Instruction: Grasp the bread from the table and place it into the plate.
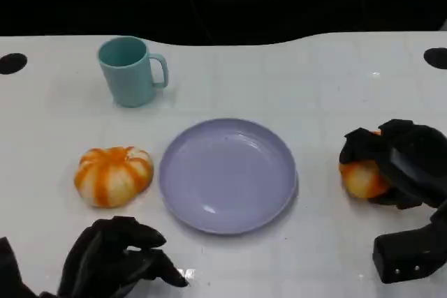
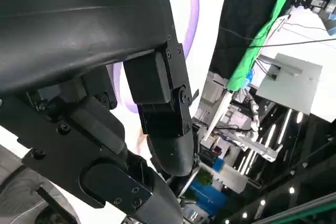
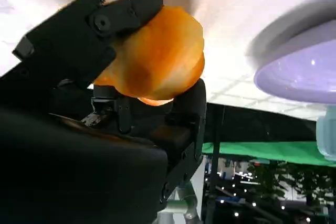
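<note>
Bread gripped, not yet plated.
My right hand (image 1: 394, 162) clamps the golden-orange bread roll (image 1: 362, 178) near the white table's (image 1: 328, 68) right edge, beside the round lilac plate (image 1: 228, 174); my left hand (image 1: 115, 256) is curled, holding nothing.

left hand (image 1: 119, 259): black, blocky, visible screws | right hand (image 1: 398, 165): black

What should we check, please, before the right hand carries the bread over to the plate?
1. Grip on bread: the right hand has its fingers around the bread, both sides covered in the right wrist view. Ok.
2. Bread lifted off the table: cannot tell.
3. Plate free to receive: nothing lies in it. Ok.
4. Path from bread to plate: bare table between them. Ok.
5. Left hand out of the way: near the table's front edge, short of the plate, holding nothing. Ok.
6. Bystanders: the striped bun and teal mug sit left of the plate, off the path. Ok.
</note>
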{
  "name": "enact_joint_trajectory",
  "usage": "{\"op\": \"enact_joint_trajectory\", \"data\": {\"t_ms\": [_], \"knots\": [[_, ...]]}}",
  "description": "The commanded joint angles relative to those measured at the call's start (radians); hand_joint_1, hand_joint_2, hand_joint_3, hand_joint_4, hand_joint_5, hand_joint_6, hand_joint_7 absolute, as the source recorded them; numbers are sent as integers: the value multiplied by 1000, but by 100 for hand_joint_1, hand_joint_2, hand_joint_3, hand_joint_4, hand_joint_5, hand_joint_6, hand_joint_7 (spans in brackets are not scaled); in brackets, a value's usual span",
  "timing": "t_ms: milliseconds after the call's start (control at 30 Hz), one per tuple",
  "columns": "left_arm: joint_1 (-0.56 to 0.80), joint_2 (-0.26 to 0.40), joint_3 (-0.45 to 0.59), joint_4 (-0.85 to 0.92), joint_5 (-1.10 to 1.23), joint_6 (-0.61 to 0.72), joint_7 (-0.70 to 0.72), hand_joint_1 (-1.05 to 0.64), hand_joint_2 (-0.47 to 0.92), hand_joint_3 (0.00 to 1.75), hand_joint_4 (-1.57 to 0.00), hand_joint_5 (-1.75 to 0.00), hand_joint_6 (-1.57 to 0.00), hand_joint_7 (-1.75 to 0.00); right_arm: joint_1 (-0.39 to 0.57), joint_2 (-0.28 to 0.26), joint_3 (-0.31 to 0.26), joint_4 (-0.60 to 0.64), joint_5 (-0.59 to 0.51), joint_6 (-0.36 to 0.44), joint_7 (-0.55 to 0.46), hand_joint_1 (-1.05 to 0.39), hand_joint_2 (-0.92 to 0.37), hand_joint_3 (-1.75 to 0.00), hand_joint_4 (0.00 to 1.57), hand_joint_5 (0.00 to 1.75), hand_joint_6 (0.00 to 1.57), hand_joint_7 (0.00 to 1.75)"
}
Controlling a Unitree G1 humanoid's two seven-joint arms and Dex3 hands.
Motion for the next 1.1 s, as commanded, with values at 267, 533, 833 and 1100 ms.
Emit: {"op": "enact_joint_trajectory", "data": {"t_ms": [267, 533, 833, 1100], "knots": [[4, 7, -1, -13, 6, -9, 11, -96, 64, 0, -157, -42, -157, -16, -15, 15, -79, -8, 115, -142, -51, -9, -32, -121, 92, 175, 70, 175], [0, 10, 2, -4, 2, -14, 7, -96, 64, 0, -157, -42, -157, -16, 1, 51, -141, -113, 211, -211, 63, 1, -19, -141, 98, 175, 77, 171], [4, 12, 3, -5, 1, -14, 3, -95, 64, 0, -157, -42, -157, -16, 41, 121, -199, -246, 314, -203, 246, 5, -15, -152, 101, 175, 83, 168], [10, 13, 1, -12, 4, -13, 7, -96, 64, 0, -157, -42, -157, -16, 35, 192, -211, -294, 310, -181, 302, 9, -10, -158, 105, 175, 89, 163]]}}
